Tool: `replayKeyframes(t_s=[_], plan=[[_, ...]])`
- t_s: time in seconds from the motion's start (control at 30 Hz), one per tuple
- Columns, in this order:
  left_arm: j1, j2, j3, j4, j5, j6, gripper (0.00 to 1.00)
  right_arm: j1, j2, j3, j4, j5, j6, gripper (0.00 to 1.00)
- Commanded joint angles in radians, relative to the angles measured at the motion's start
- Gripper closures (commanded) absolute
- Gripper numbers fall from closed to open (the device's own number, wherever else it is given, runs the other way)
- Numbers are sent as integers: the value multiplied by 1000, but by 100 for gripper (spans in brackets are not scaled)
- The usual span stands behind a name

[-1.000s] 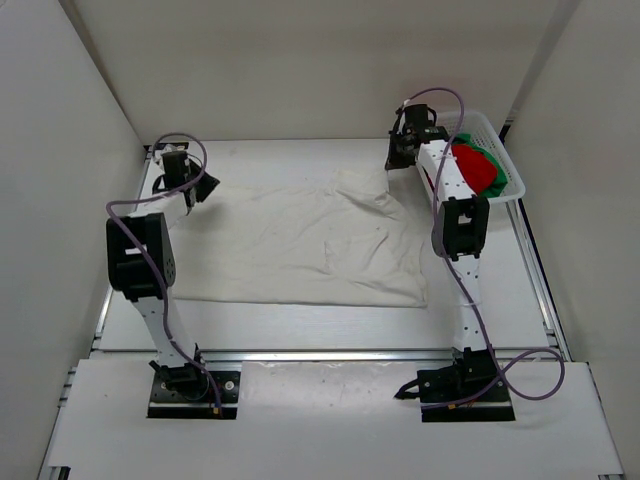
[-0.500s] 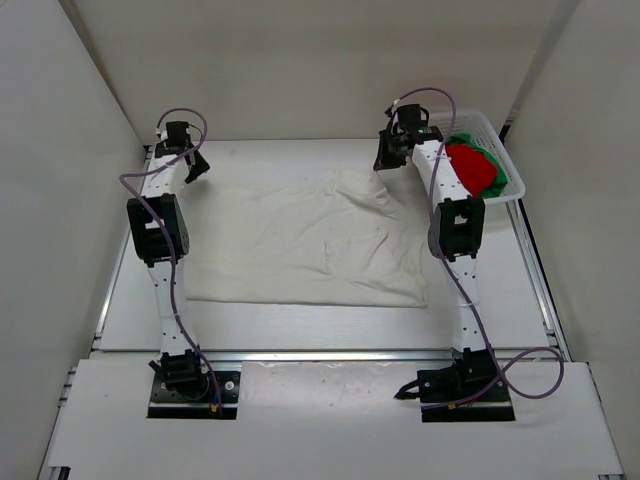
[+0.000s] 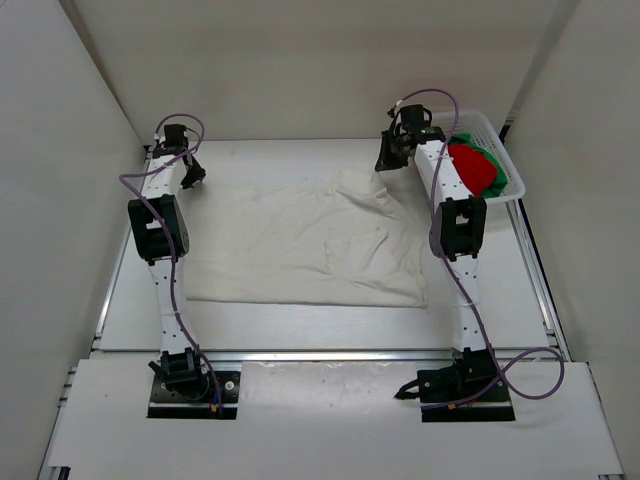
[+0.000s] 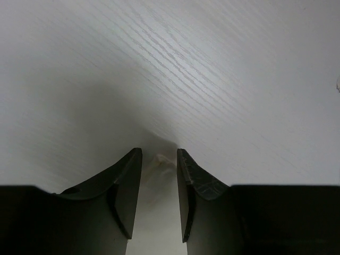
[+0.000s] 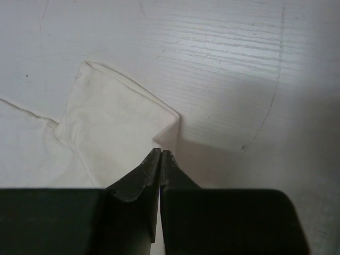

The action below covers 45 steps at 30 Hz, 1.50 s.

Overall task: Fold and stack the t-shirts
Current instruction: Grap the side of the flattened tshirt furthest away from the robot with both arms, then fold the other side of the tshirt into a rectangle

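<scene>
A white t-shirt (image 3: 310,240) lies spread out and wrinkled on the table. My left gripper (image 3: 191,177) is at its far left corner. In the left wrist view the left gripper (image 4: 159,152) is open, with a small fold of white cloth (image 4: 161,161) between the fingertips. My right gripper (image 3: 385,161) is at the shirt's far right sleeve. The right gripper (image 5: 161,152) is shut, and the edge of the white sleeve (image 5: 114,119) rises up to its tips. A red t-shirt (image 3: 473,166) and a green t-shirt (image 3: 507,182) lie bunched in the basket.
The white lattice basket (image 3: 491,125) stands at the far right, close behind the right arm. White walls enclose the table on the left, back and right. Bare tabletop (image 3: 300,325) runs between the shirt's near hem and the arm bases.
My left arm has straightened toward the far left corner, and its gripper went back and then dropped to the shirt's corner. The right gripper shifted slightly left. The shirt has kept its shape.
</scene>
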Motion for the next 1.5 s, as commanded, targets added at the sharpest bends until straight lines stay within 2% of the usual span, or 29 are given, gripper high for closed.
replayKeyframes(t_s=[0.0, 0.07, 0.13, 0.3, 0.37, 0.53, 0.67, 0.77, 0.93, 1.0, 1.1, 1.2, 1.23, 1.47], plan=[[6, -20, 14, -46, -21, 16, 56, -7, -5, 41, 14, -15, 6, 100], [-8, -23, -1, -34, -19, 22, 55, -13, -9, 41, 4, -14, -1, 100], [-8, -23, -4, -26, -10, 13, 61, -10, -17, 38, 3, 5, -6, 100], [-8, -35, 10, -17, 21, -6, 91, -10, -57, 4, -17, 28, -38, 100], [-14, -38, 16, -14, 13, -29, 100, -10, -80, -22, -25, 31, -49, 99], [-17, -141, -70, 34, 18, -29, 100, 4, -175, -83, -52, -23, -81, 100], [-9, -217, -131, 74, 50, -43, 100, -5, -282, -134, -52, -190, -46, 100], [18, -326, -240, 116, 88, -58, 100, 22, -388, -185, -94, -103, -66, 100], [34, -458, -438, 224, 147, -110, 100, 62, -428, -266, -160, -29, -55, 100], [40, -509, -512, 262, 177, -113, 100, 77, -439, -297, -207, 64, -66, 100], [67, -599, -651, 314, 212, -124, 100, 139, -595, -549, -102, 147, -75, 100], [93, -642, -729, 335, 251, -136, 100, 126, -727, -782, 10, 105, -58, 100], [102, -647, -745, 345, 260, -132, 100, 125, -773, -864, 47, 135, -52, 100], [136, -692, -869, 400, 305, -173, 100, 126, -959, -1154, 197, 207, 26, 100]])
